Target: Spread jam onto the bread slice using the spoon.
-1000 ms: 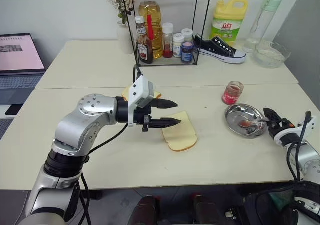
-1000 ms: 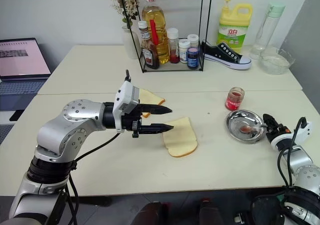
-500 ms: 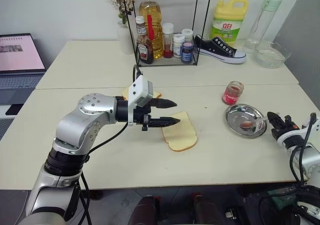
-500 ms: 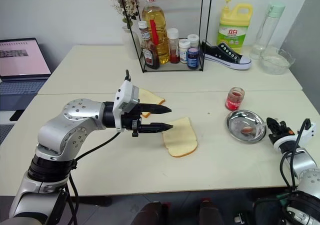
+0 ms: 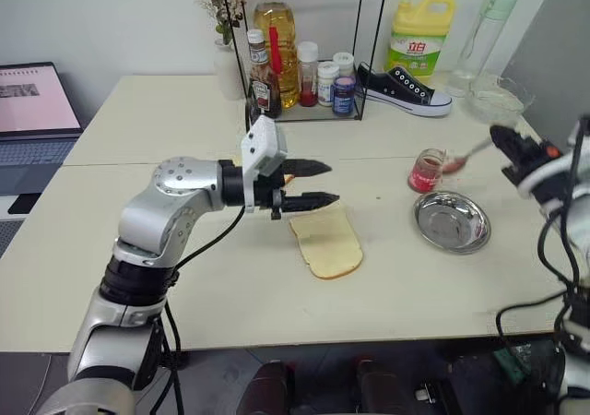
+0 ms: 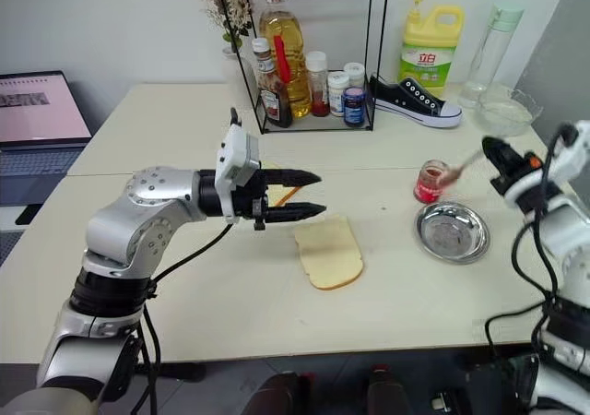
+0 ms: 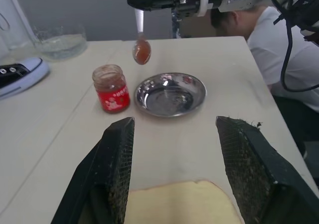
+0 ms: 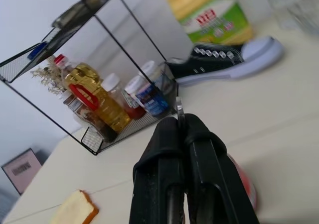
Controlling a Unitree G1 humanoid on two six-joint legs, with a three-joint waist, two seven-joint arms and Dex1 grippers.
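Note:
The bread slice [image 5: 324, 243], pale yellow with a tan crust, lies flat mid-table. My left gripper [image 5: 330, 183] hovers well above its far end, open and empty, its fingers [image 7: 117, 169] framing the scene. The jam [image 5: 427, 170] is red in a small clear jar beside a round steel dish [image 5: 450, 221]. My right gripper [image 5: 502, 140] is raised at the table's right side, shut on the thin handle of the spoon [image 5: 458, 162]. The spoon's red-stained bowl [image 7: 141, 51] hangs in the air near the jar's mouth.
A second, squarer slice [image 6: 277, 194] lies behind my left gripper. At the back stand a wire rack of bottles [image 5: 300, 55], a sneaker [image 5: 406, 90], a yellow detergent bottle [image 5: 419, 37] and a glass bowl [image 5: 493, 101]. A laptop [image 5: 32, 101] sits far left. A person [image 7: 269, 30] sits at the near right of the table.
My right gripper closed on the spoon's handle in the steel dish, then lifted it up and leftward toward the jam jar. The left gripper edged slightly forward, still open.

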